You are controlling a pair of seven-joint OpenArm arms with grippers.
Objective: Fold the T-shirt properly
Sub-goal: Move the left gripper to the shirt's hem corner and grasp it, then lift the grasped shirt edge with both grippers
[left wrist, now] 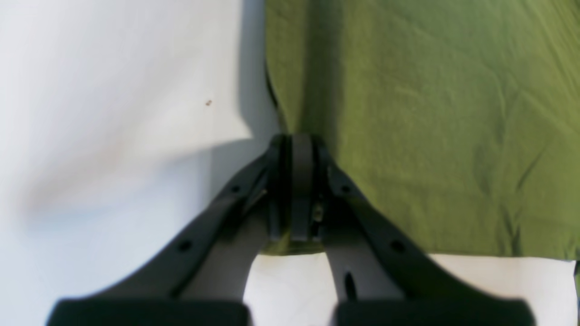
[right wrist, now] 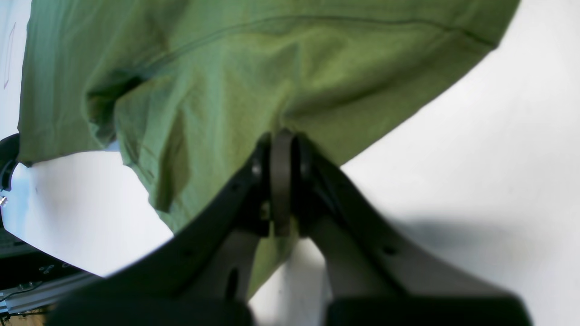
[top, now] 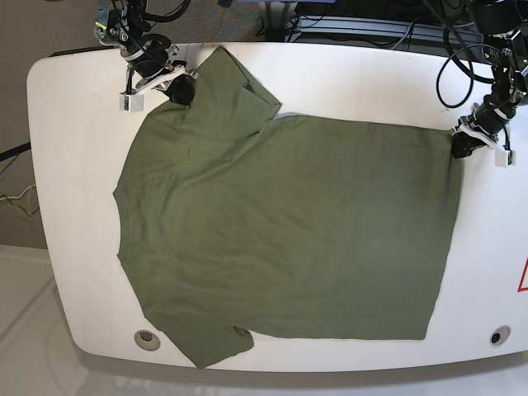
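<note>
The olive-green T-shirt (top: 289,223) lies spread flat on the white table (top: 363,82), collar to the left and hem to the right in the base view. My left gripper (top: 462,145) sits at the far hem corner. In the left wrist view its jaws are closed on the T-shirt (left wrist: 430,113) corner, so the left gripper (left wrist: 301,141) is shut on cloth. My right gripper (top: 178,89) is at the far shoulder beside the upper sleeve. The right wrist view shows this right gripper (right wrist: 283,138) shut on a lifted fold of the T-shirt (right wrist: 217,81).
Two round holes (top: 147,337) (top: 495,336) sit in the table's near corners, and a red mark (top: 523,276) is at its right edge. Cables and equipment (top: 371,21) run behind the far edge. The near sleeve (top: 210,346) reaches the front edge.
</note>
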